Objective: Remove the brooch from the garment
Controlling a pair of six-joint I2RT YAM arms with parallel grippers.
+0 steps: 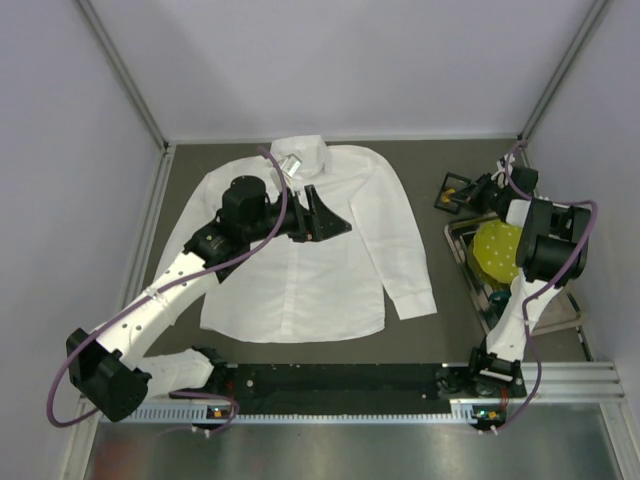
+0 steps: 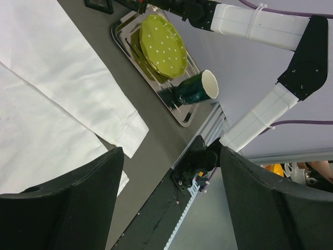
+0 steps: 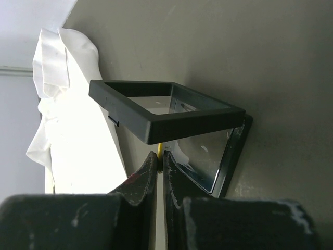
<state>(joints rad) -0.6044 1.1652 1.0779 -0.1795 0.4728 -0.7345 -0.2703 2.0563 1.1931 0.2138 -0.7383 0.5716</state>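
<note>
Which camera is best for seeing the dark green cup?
The left wrist view: the dark green cup stands on the silver tray, fully visible. The top view shows only a sliver behind the right arm; the right wrist view shows none.

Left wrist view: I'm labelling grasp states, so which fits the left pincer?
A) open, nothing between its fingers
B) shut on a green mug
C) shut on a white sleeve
A: the left pincer has its black fingers wide apart, nothing held between them.
</note>
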